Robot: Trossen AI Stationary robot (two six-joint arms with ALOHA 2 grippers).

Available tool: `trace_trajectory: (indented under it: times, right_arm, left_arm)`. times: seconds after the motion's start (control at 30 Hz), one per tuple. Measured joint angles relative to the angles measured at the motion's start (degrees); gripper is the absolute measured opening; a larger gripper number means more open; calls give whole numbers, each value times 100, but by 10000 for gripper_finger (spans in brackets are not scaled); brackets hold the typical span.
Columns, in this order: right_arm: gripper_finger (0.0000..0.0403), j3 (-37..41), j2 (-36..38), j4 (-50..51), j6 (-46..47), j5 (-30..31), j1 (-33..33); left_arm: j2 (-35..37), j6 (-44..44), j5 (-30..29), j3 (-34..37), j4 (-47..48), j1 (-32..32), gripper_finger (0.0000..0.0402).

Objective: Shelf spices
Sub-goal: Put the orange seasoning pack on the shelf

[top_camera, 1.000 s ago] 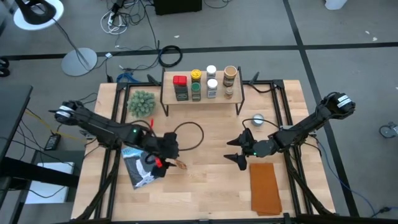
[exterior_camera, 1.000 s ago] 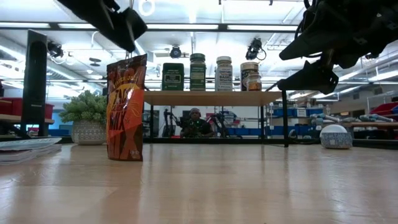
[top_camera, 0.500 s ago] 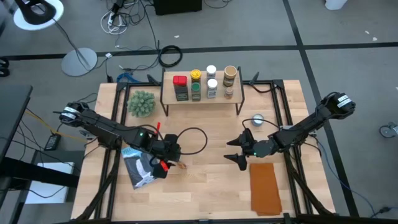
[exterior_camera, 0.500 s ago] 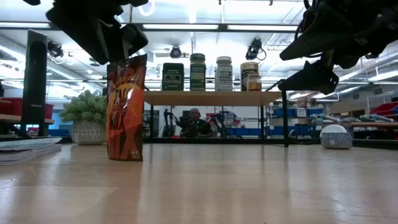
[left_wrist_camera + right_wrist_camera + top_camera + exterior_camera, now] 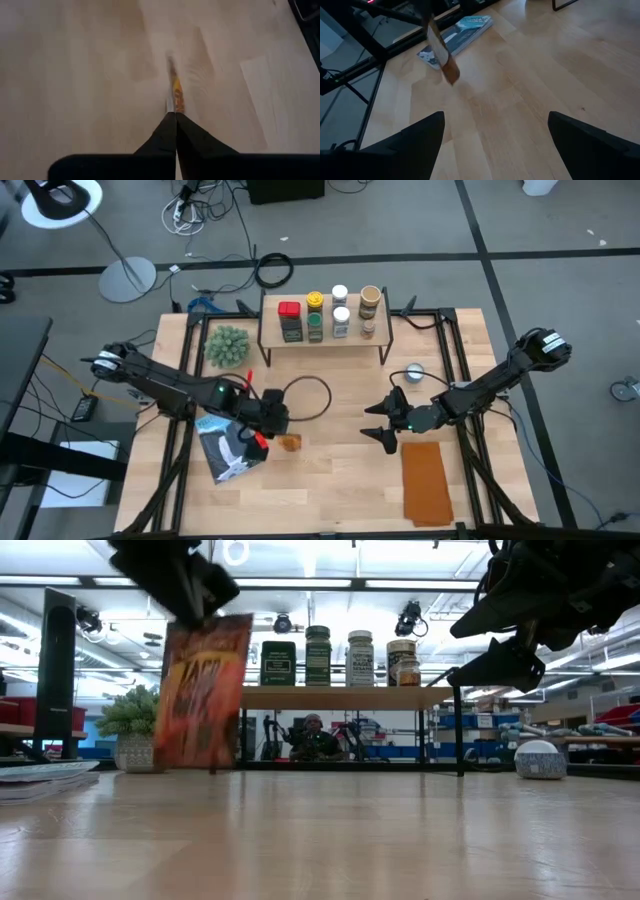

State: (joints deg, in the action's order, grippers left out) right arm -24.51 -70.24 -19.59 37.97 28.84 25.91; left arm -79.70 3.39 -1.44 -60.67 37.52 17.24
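Here, the left hand (image 5: 275,432) hangs over the middle-left of the wooden surface (image 5: 330,490), its two dark fingers (image 5: 175,131) pressed together on the top edge of a flat orange spice pouch (image 5: 202,690). In the low view the pouch hangs tilted below the hand, its bottom edge seemingly just clear of the surface. The left wrist view shows only the thin top seam of the pouch running forward from the fingertips, with bare wood beneath.

Just beside this hand, on its outer side, lies a blue and white booklet (image 5: 226,450). A fuzzy green plant ball (image 5: 227,346) sits farther off, towards the back of the surface.

Across from the left hand, well apart, the right hand (image 5: 382,422) hovers with its fingers spread wide and empty. A folded orange cloth (image 5: 428,481) lies near it, and a small round silvery tin (image 5: 414,372) sits beyond it.

Farthest from both hands, at the back edge, stands the shelf (image 5: 325,338), a low wooden riser on thin black legs. Several spice jars (image 5: 328,312) already stand in a row on top, with red, yellow, white and brown lids.

The step in hand looks like carrying the pouch to the shelf. The next move probably calls for lifting it higher than the shelf top, then moving it away and back to a free spot beside the jars, without knocking them.
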Motion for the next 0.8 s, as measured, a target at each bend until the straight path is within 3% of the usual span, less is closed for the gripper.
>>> trace_trajectory:
  times: [0.2, 0.47, 0.8]
  right_arm:
    - [354, 0, 0, 19, -8, 0, 0]
    - [354, 0, 0, 61, -55, 0, 0]
    - [354, 0, 2, 51, -279, 4, -68]
  left_arm:
    - [246, -234, -65, -762, 1020, -503, 2]
    - [334, -1273, -135, -2367, 2691, -1816, 1]
    - [336, -2549, -150, -4145, 3176, -3691, 0]
